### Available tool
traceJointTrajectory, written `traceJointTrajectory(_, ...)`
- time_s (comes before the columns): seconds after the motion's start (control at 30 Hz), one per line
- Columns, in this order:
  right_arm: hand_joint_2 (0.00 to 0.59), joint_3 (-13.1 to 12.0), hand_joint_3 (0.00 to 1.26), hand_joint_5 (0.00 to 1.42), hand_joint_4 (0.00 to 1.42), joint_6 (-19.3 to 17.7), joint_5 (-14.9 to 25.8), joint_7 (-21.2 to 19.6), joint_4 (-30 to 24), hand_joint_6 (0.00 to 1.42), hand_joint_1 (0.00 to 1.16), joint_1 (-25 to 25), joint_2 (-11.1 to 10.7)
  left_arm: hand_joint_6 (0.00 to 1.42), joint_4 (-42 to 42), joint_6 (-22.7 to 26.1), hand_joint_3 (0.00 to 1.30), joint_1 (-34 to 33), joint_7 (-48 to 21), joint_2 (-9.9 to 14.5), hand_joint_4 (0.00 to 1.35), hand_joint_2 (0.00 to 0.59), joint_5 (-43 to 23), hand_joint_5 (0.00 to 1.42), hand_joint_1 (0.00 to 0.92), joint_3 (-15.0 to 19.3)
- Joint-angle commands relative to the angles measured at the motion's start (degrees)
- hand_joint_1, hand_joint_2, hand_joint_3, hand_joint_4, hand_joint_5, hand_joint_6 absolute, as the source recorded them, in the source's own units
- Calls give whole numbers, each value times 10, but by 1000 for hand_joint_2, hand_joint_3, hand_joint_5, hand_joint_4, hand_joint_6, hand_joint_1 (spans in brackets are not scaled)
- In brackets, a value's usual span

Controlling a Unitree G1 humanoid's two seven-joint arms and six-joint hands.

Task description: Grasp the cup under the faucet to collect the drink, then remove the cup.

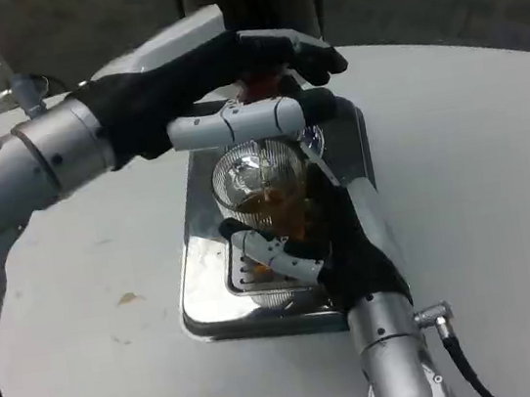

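The clear ribbed cup [261, 184], holding amber drink, is held above the shiny metal drip tray [207, 295]. The right hand [335, 238] clasps it from the side. The left hand [229, 85] reaches over above, fingers curled on the tap; no lettering is legible. The white table [467, 160] lies around.

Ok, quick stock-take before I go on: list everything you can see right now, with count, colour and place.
Cup: one, clear ribbed glass with amber drink in the bottom, over the tray's middle, under the left hand.
Tray: one, shiny metal, on the table's centre, with a grille part beneath the cup.
Stain: one small brownish spot, on the table left of the tray.
Table: one, white, round-edged.
Left hand: black and white, reaching over the cup's top at the dispenser end; the faucet itself is hidden.
Right hand: black and white, fingers wrapped around the cup's lower side.
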Motion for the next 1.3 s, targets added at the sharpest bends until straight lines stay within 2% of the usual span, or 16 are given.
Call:
traceJointTrajectory(0.03, 204, 11, 135, 195, 157, -16, 2, -14, 16, 178, 733, -21, 59, 410, 7, 11, 287, 21, -12, 20, 267, 152, 12, 332, 0, 3)
traceJointTrajectory(0.43, 205, 9, 111, 195, 142, -8, 6, -28, 34, 178, 730, -50, 64, 410, 3, 16, 287, 18, -13, 19, 269, 152, 12, 332, 0, 1)
traceJointTrajectory(0.8, 205, 16, 99, 206, 135, 6, 12, -42, 54, 178, 730, -62, 81, 410, -6, 22, 287, 23, -14, 22, 270, 154, 12, 339, 0, 3)
traceJointTrajectory(1.07, 208, 16, 149, 259, 189, 13, 14, -83, 66, 215, 730, -67, 103, 410, -11, 24, 287, 25, -13, 24, 270, 158, 12, 342, 0, 4)
traceJointTrajectory(1.3, 208, 29, 218, 324, 261, 10, 14, -122, 82, 272, 750, -72, 125, 410, -19, 27, 287, 32, -15, 32, 270, 155, 10, 341, 0, 9)
